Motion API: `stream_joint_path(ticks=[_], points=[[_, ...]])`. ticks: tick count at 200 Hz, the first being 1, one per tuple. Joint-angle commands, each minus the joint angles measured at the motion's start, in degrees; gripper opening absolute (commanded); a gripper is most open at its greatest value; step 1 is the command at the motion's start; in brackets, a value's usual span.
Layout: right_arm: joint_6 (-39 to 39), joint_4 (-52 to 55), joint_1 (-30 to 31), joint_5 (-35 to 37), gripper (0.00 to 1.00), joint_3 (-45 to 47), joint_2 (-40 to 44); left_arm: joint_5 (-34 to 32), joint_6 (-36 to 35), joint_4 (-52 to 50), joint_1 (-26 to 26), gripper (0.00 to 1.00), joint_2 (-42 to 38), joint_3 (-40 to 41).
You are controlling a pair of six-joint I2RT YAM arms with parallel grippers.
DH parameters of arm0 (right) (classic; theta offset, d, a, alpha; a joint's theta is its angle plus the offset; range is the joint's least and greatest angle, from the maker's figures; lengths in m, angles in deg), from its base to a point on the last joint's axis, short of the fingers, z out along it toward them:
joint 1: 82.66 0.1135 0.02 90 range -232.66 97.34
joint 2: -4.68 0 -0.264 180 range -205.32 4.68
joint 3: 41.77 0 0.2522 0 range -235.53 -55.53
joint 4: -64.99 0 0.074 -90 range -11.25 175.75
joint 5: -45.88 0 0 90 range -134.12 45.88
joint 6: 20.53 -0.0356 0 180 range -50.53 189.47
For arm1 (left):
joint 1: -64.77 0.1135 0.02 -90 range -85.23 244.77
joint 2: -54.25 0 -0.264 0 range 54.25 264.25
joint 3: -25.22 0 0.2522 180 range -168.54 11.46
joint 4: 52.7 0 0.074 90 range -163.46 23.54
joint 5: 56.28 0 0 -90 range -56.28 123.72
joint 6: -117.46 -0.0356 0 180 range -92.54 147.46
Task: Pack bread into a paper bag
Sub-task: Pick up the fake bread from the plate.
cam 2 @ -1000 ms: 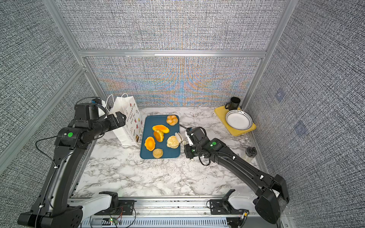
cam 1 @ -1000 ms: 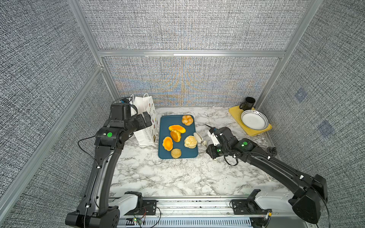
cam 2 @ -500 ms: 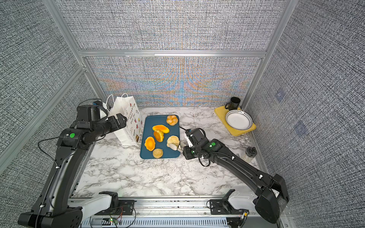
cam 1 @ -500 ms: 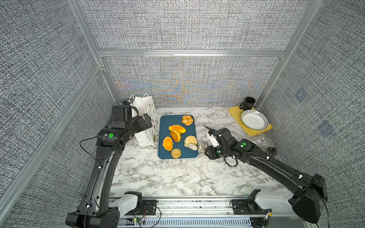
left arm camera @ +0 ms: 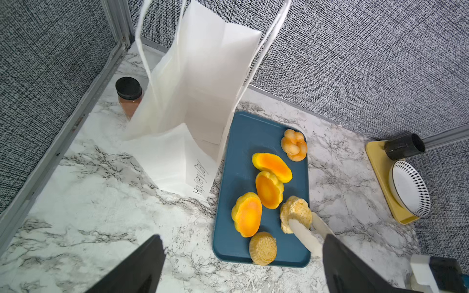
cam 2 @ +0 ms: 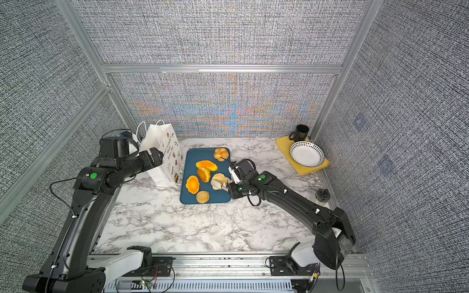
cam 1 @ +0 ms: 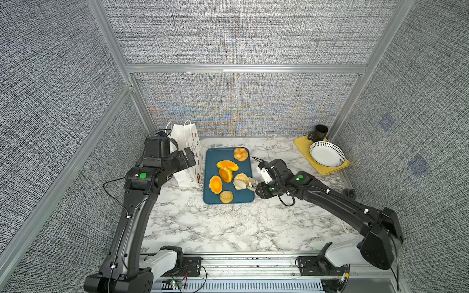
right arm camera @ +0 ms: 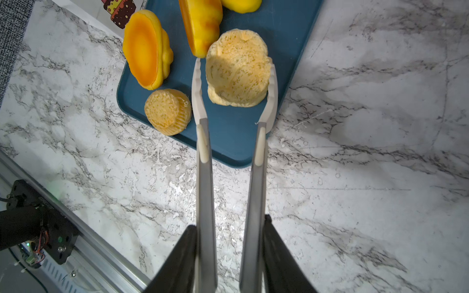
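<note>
Your right hand (right arm camera: 229,225) clamps the tongs (right arm camera: 205,182), their tips bracketing the pale crumbly bun (right arm camera: 237,68) on the blue tray (right arm camera: 228,134). It looks light, soft, flaky: squeeze gently across its widest sides. Your left hand (cam 1: 189,159) gapes wide, empty, beside the paper bag (cam 1: 184,134).

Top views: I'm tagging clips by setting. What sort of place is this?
Probably a robot test cell, not a bakery: grey fabric panels in an aluminium frame enclose a marble-look table, two arms stand on a rail, and bread sits on a blue tray.
</note>
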Motion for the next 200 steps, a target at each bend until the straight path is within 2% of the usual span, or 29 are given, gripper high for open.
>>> stream_joint_path(ticks=[1,80,91,112,148,200], points=[[1.0,-2.9,-0.1,1.3,0.42,-0.9,-1.6,-0.3,-0.1,0.6,0.1,1.0,-0.8,0.4],[2.5,-2.9,-1.7,3.5,0.4,-3.5,-9.5,-1.8,-0.1,-1.2,0.2,1.0,-2.4,-1.9],[2.7,-2.7,-1.7,3.8,0.33,-3.9,-10.3,-2.2,-0.3,-1.5,0.2,1.0,-2.7,-2.2],[2.8,-3.3,-1.8,4.7,0.0,-4.4,-10.3,-3.9,-0.4,-3.1,0.4,1.0,-2.8,-2.8],[3.7,-2.7,-1.8,5.5,0.0,-5.2,-9.1,-8.4,0.5,-5.9,1.7,1.0,-2.6,-4.3],[5.7,-1.3,-1.9,6.5,0.0,-8.8,-6.3,-8.5,4.4,-4.3,5.7,1.0,-2.2,-3.5]])
